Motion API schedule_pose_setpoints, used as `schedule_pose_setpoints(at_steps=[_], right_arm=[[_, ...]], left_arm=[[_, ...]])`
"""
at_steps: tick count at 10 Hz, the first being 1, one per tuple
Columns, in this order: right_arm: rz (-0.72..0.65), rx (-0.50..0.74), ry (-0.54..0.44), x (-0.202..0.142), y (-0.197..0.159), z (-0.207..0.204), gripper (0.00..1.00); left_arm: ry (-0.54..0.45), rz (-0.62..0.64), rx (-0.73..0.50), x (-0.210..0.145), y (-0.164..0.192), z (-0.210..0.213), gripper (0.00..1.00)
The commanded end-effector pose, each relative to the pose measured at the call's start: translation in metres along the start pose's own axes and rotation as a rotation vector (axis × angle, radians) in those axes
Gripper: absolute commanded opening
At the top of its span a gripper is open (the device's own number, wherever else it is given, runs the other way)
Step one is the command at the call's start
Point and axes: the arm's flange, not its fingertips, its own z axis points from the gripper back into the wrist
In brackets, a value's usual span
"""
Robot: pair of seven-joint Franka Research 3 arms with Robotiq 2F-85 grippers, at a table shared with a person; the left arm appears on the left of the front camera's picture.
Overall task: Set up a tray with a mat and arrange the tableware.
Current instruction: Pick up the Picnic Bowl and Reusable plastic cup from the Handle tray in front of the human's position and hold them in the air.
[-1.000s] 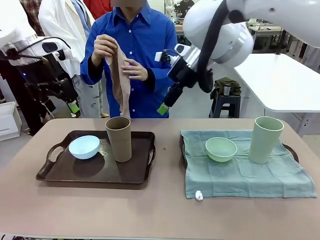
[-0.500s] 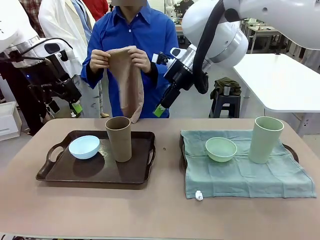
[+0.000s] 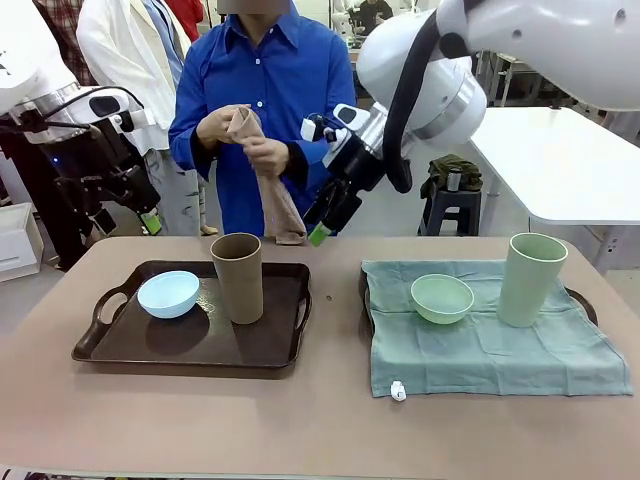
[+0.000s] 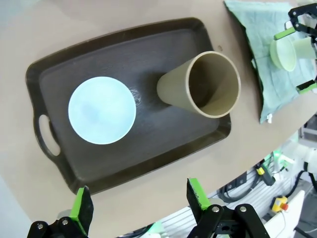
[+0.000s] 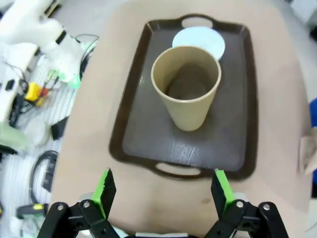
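Observation:
A dark brown tray (image 3: 120, 345) at the table's left holds a light blue bowl (image 3: 168, 294) and an upright tan tumbler (image 3: 238, 277). To the right, a green mat (image 3: 480, 350) covers a second tray and carries a pale green bowl (image 3: 442, 298) and a pale green tumbler (image 3: 532, 279). My right gripper (image 3: 322, 222) hangs open above the table's middle, just right of the tan tumbler (image 5: 186, 87); its fingers (image 5: 105, 186) are spread wide. My left gripper (image 3: 145, 215) is open, high over the brown tray (image 4: 148, 144) and blue bowl (image 4: 101, 110).
A person in a blue shirt stands at the far side, holding a tan cloth (image 3: 270, 185) in both hands above the brown tray's far edge. A small white tag (image 3: 398, 391) lies at the mat's front corner. A white table (image 3: 570, 160) stands behind on the right.
My right gripper has moved left and down, closer to the tan tumbler. The person has gathered the hanging tan cloth between the hands. My left arm has barely shifted.

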Motion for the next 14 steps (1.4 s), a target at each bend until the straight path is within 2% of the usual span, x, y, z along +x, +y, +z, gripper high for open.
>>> schedule_pose_setpoints(at_steps=[1,2,4,9,14], right_arm=[[0.166,-0.011,-0.116,-0.022,0.001,-0.022,1.0],[0.173,-0.051,-0.168,-0.029,-0.002,-0.03,1.0],[0.058,-0.1,-0.244,-0.038,-0.012,-0.052,1.0],[0.032,-0.028,-0.224,-0.026,-0.011,-0.085,1.0],[-0.031,-0.044,-0.187,-0.021,-0.026,-0.118,1.0]], left_arm=[[0.008,0.024,0.042,-0.008,0.01,-0.003,1.0],[-0.002,0.033,0.05,-0.01,0.017,-0.009,1.0],[-0.018,0.062,0.069,-0.017,0.027,-0.019,1.0],[-0.016,0.087,0.064,-0.014,0.043,-0.043,1.0],[0.041,0.067,0.074,-0.005,0.039,-0.078,1.0]])
